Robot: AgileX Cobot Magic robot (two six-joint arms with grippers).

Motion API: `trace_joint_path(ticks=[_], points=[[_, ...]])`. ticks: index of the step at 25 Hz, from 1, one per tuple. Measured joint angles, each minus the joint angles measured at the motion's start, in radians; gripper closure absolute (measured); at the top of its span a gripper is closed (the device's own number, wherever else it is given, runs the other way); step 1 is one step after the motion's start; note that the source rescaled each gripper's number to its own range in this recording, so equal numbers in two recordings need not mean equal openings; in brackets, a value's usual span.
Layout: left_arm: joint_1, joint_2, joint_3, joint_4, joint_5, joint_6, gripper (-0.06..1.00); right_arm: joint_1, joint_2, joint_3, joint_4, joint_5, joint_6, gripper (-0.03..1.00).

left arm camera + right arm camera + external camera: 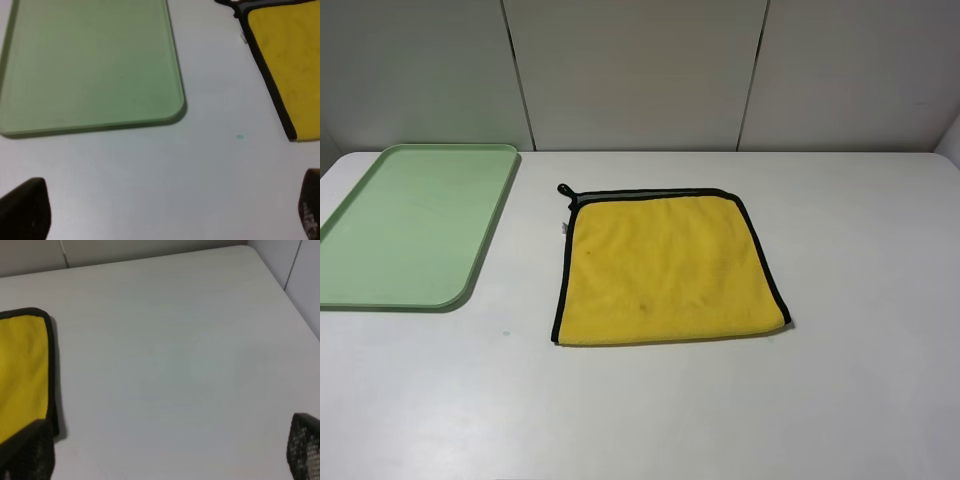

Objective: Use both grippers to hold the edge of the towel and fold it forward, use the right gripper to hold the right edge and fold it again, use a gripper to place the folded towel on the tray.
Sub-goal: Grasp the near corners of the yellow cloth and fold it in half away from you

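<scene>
The left gripper (167, 207) shows only two dark, brownish-black rounded fingertips (25, 210), blurred and close. The right gripper (165, 450) has black fingertips (304, 445) covered in a fine dotted, mesh-like texture, possibly rubber padding.

The towel (665, 265) lies flat. It is bright yellow plush, black-bound on three sides, with a rounded yellow near side and a small black loop (563, 188) at its far left corner. It sits ahead, between the left gripper (167, 210) and the right gripper (165, 450), both spread wide; its right edge (51, 370) is just ahead of the right one. The pale green tray (420, 225), low-rimmed, lies flat ahead-left of the left gripper, apart from the towel.
</scene>
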Motion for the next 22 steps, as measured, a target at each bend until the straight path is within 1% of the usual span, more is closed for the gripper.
trace_joint_path(ticks=[8,12,16,17,18,21,22], points=[[0.000,0.000,-0.004,0.000,-0.001,-0.003,-0.04,0.000,0.014,-0.001,0.003,0.000,0.000,-0.03],[0.000,0.026,-0.027,0.000,0.005,-0.003,-0.02,0.000,0.166,-0.079,0.017,0.001,0.000,-0.03],[0.000,0.163,-0.060,0.000,0.008,-0.004,-0.02,0.000,0.354,-0.181,0.003,-0.001,-0.042,-0.03],[0.000,0.257,-0.085,0.000,0.007,-0.004,-0.02,0.000,0.354,-0.181,0.003,-0.001,-0.042,-0.03],[0.000,0.309,-0.101,0.000,0.006,0.001,-0.01,0.000,0.407,-0.209,-0.003,-0.001,-0.049,-0.03],[0.000,0.465,-0.163,0.000,-0.005,0.046,-0.01,0.000,0.551,-0.288,-0.013,-0.015,-0.049,-0.03],[0.000,0.465,-0.163,0.000,-0.005,0.046,-0.01,0.001,0.600,-0.311,-0.015,-0.028,-0.049,-0.03]])
